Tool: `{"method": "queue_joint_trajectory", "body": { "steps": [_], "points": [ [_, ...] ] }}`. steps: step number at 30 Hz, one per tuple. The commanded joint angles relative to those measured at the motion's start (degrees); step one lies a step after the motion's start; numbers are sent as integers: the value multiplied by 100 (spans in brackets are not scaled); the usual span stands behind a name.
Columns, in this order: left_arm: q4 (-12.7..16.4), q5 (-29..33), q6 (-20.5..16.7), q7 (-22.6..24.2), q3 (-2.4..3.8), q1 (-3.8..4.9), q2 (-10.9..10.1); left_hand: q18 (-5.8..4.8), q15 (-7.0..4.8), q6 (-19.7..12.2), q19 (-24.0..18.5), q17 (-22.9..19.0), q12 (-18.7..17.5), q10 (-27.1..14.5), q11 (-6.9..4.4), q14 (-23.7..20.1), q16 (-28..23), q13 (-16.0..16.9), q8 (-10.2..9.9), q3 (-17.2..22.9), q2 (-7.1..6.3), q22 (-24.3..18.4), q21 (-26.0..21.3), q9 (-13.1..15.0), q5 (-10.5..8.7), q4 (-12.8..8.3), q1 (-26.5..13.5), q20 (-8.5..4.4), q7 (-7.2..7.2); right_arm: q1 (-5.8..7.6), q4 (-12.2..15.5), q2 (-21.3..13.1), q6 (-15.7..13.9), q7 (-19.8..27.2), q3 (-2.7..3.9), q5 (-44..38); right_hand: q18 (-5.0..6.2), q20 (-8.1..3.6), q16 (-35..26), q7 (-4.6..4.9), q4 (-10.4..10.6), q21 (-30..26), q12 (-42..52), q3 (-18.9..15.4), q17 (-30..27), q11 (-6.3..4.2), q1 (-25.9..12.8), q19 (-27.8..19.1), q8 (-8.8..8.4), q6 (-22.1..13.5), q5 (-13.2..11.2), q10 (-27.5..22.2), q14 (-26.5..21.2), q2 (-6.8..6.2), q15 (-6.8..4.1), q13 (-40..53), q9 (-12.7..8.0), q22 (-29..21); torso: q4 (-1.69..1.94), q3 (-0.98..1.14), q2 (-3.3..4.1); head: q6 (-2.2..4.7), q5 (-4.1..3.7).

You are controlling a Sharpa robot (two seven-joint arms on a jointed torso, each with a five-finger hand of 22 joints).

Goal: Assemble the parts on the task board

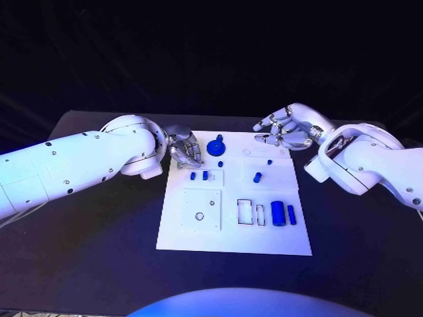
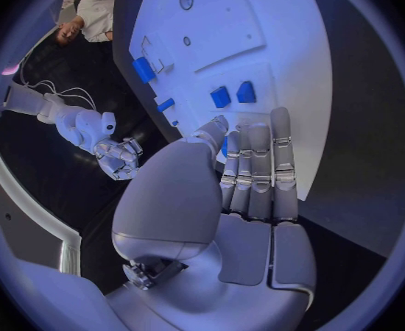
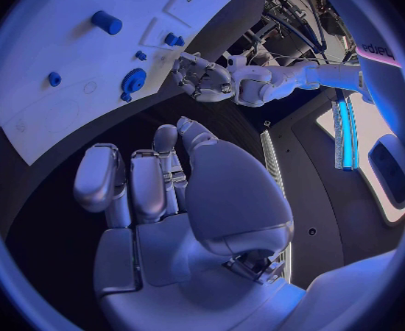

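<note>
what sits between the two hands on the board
In the head view, between the left hand and right hand, the task board's far end carries a blue gear-like part.

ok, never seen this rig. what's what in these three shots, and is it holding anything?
It is a two-armed robot with silver hands at a black table. The head view looks down from the robot's head; the two round pictures come from cameras behind each wrist. The white board in the middle carries small blue parts: a gear, a cylinder and a few small blocks. The left hand hovers at the board's far left edge, the right hand beyond its far right corner. Neither holds anything.
</note>
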Motion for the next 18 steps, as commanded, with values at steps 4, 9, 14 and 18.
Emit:
{"method": "queue_joint_trajectory", "body": {
  "steps": [4, 9, 14, 18],
  "points": [
    [-73, -456, -808, 1514, -60, -1, 175, 94, 202, 219, -157, -1402, -805, 122, 130, -163, -1560, -1079, -928, 285, -299, -680, -816, -1024, 0, -251, 514, 232, -36, -14, -5, 6, 52, 29, 0, -19, 103, 9, -30, -13, 11, -30, -39, 12, -9, -8, 14, -30, 31, -32, 29, -42, 195, -7, 0, -9, 8, -5, 10, -2, 2, 82, -64],
    [-202, -900, -1040, 1674, -116, -14, 321, 137, 172, 509, 159, -1660, -1123, 202, 153, 271, -1615, -1606, -1164, 141, -290, -752, -799, -1408, -1, -313, 466, 180, 2, -18, -7, 12, 43, 35, 0, -19, 104, 9, -36, -13, 10, -32, -42, 13, -15, -8, 17, -31, 31, -32, 31, -44, 194, -7, 0, -12, 8, -8, -2, 0, 5, 106, -61],
    [-377, -1231, -950, 1509, -151, -35, 484, 150, 169, 619, 415, -1649, -1288, 181, 155, 529, -1448, -1891, -1280, -95, -304, -825, -807, -1605, -173, -235, 306, 171, -7, -22, -11, 19, 46, 47, 0, -6, 104, 9, -36, -13, 10, -32, -42, 13, -15, -8, 17, -31, 31, -32, 31, -44, 194, -7, 0, -12, 8, -8, -12, 5, 7, 130, -50],
    [-520, -1386, -839, 1343, -167, -64, 611, 154, 108, 716, 804, -1494, -1333, 249, 106, 815, -1065, -2088, -1367, -296, -263, -815, -693, -1763, -197, -189, 269, 111, -24, -25, -11, 23, 45, 57, 0, 5, 104, 9, -36, -13, 10, -32, -42, 13, -15, -8, 17, -31, 31, -32, 31, -44, 194, -7, 0, -12, 8, -8, -12, 5, 10, 151, -65]
  ]
}}
